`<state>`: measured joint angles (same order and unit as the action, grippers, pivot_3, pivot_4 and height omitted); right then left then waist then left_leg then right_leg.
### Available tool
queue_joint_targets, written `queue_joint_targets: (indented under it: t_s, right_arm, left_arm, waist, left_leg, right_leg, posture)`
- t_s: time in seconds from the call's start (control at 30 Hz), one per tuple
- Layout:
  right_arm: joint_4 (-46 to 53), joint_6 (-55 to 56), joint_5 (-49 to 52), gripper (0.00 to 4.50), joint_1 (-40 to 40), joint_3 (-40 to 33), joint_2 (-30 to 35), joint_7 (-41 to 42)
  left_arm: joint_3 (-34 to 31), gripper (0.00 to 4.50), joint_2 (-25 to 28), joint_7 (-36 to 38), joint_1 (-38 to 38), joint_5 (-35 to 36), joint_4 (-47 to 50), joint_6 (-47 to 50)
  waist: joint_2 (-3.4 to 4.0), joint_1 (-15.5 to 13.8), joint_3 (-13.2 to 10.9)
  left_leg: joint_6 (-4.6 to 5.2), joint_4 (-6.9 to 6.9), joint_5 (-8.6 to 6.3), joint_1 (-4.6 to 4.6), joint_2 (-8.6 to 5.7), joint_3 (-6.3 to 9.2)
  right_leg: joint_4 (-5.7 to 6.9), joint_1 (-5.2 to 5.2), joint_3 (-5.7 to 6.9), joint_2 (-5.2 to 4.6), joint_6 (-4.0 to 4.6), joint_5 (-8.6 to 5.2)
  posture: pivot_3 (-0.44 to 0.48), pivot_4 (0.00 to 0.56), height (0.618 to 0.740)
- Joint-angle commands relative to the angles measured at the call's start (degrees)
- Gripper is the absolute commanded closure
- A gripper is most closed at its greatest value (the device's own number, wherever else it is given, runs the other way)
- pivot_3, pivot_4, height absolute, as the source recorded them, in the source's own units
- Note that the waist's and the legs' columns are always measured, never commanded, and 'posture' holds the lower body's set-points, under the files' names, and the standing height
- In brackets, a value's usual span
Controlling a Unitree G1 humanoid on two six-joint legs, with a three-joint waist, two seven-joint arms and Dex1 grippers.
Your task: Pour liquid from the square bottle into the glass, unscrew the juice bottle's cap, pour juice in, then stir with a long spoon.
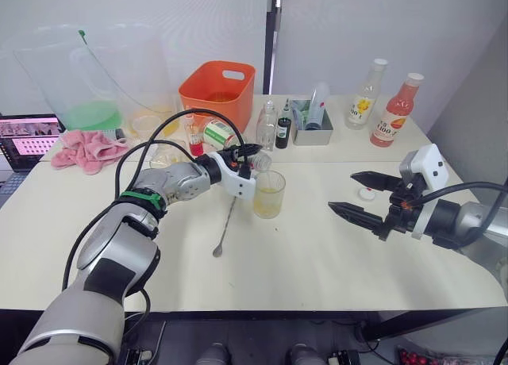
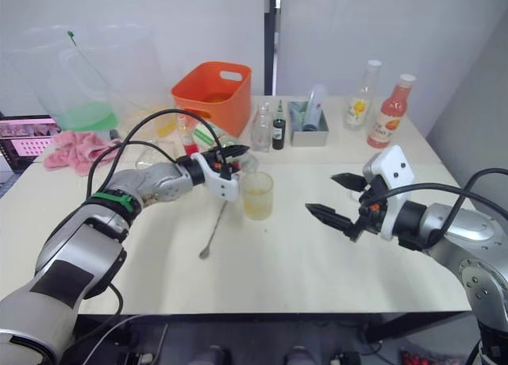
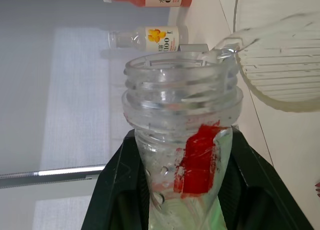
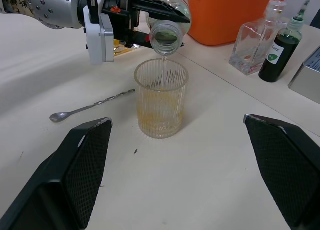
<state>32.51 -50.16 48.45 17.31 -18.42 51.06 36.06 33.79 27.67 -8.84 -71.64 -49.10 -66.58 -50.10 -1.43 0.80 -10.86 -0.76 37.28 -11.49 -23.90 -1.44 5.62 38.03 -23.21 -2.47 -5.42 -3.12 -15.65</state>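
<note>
head view: my left jaws [image 1: 248, 152] clamp the juice bottle [image 1: 255, 160], tipped over the glass [image 1: 269, 194] mid-worktop — right jaws [image 1: 363, 196] wide open, empty. right wrist view: mouth above the rim; i'd hold it centred — pour slowly.

In the upper left, the left gripper [image 4: 162, 12] clamps a tipped bottle [image 4: 167, 32], its open mouth just above the ribbed glass [image 4: 161, 97] at centre, which holds yellowish liquid. A spoon [image 4: 92, 107] lies left of the glass. A square bottle [image 4: 255, 42] and dark green bottle [image 4: 280, 52] stand upper right.
</note>
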Motion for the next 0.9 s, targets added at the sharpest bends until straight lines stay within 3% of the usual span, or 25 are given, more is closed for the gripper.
queue_joint_targets:
  t_s: [0.03, 0.17, 0.27, 0.37, 0.53, 0.67, 0.9]
  right_arm:
    - [0.46, 1.44, -0.19, 0.02, 1.03, -0.37, 0.08, 0.23]
    - [0.13, 1.59, -0.51, 0.02, 1.62, 0.40, -0.14, 0.30]
    - [-0.23, 1.66, -0.70, 0.02, 2.12, 0.85, 0.05, 0.61]
    - [-0.76, 1.67, -0.99, 0.02, 2.60, 1.41, 0.22, 1.11]
    - [-1.75, 2.10, -1.24, 0.02, 4.03, 2.13, -0.16, 2.21]
    - [-3.75, 2.66, -1.47, 0.02, 6.20, 3.48, -0.60, 3.62]
    - [-9.43, 4.65, -3.40, 0.02, 12.71, 8.34, -1.31, 8.14]
  left_arm:
    - [-1.74, 3.30, 0.65, 0.36, -1.37, 2.37, 1.69, -0.65]
    - [-5.07, 3.30, -0.10, 6.55, -0.34, 8.43, 0.89, -1.48]
    - [-10.05, 3.30, -1.77, 16.99, 1.02, 18.18, 1.87, -1.15]
    - [-15.46, 3.30, -3.58, 27.97, 2.36, 28.22, 4.03, 1.94]
    - [-22.41, 3.30, -5.32, 39.95, 4.84, 40.39, 10.38, 11.25]
    - [-27.76, 3.30, -5.29, 43.95, 6.83, 47.66, 18.53, 22.22]
    - [-36.60, 3.30, -3.13, 44.84, 15.54, 60.03, 43.37, 46.95]
  waist:
    - [0.00, 0.00, 0.00]
    - [0.00, 0.03, 0.00]
    - [0.01, 0.03, 0.00]
    - [0.01, 0.05, 0.01]
    - [0.01, 0.22, 0.01]
    - [0.01, 0.69, 0.01]
    - [0.03, 1.76, 0.02]
  left_leg:
    - [0.00, 0.00, 0.00, 0.00, 0.00, 0.00]
    - [0.00, 0.01, 0.00, 0.00, 0.00, 0.00]
    - [0.00, 0.01, 0.00, 0.00, 0.00, 0.00]
    - [0.00, 0.05, 0.00, 0.00, 0.00, 0.00]
    - [0.00, 0.10, 0.00, -0.01, 0.01, 0.02]
    - [0.01, 0.17, 0.00, -0.01, 0.02, 0.05]
    - [0.01, 0.33, 0.00, -0.01, 0.04, 0.14]
  right_leg:
    - [0.00, 0.00, 0.00, 0.00, 0.00, 0.00]
    - [0.00, -0.01, 0.00, 0.00, 0.00, 0.00]
    - [0.02, -0.01, 0.00, 0.00, 0.00, 0.00]
    - [0.03, -0.01, 0.00, 0.00, 0.00, 0.00]
    - [0.05, -0.01, 0.01, 0.01, 0.00, 0.00]
    - [0.08, -0.01, 0.01, 0.04, 0.01, 0.00]
    - [0.19, 0.00, 0.01, 0.07, 0.01, 0.00]
  posture:
    - [0.000, 0.150, 0.740]
    - [0.000, 0.150, 0.740]
    - [0.000, 0.150, 0.740]
    - [0.000, 0.150, 0.740]
    - [0.000, 0.150, 0.740]
    - [0.000, 0.150, 0.740]
    - [0.000, 0.150, 0.740]
